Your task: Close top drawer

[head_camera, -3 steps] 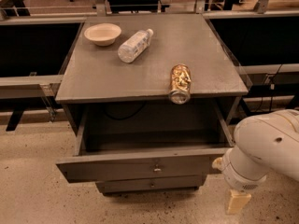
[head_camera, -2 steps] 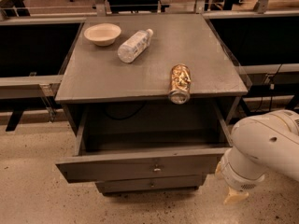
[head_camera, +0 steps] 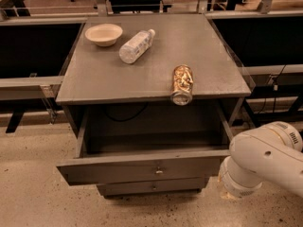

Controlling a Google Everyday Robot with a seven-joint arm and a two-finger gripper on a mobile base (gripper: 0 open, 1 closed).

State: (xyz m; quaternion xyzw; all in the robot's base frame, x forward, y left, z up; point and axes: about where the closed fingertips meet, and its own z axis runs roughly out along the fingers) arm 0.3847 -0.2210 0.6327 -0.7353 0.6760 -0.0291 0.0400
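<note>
The top drawer (head_camera: 137,170) of the grey cabinet is pulled wide open toward me. Its wide front panel has a small metal knob (head_camera: 159,172) at its centre. Its inside (head_camera: 151,143) looks empty. My white arm (head_camera: 262,160) reaches down at the lower right, just past the drawer's right front corner. My gripper (head_camera: 224,193) hangs below the arm's wrist, low beside that corner, and is almost wholly hidden by the arm.
On the cabinet top (head_camera: 94,82) lie a beige bowl (head_camera: 103,33), a clear plastic bottle (head_camera: 136,46) on its side, and a golden drink can overhanging the front edge. A shorter drawer front (head_camera: 151,187) sits below. Dark benches flank the cabinet.
My arm has shifted a little down and toward the drawer's right corner. The gripper tip that showed below the wrist is now nearly hidden. The drawer has not moved.
</note>
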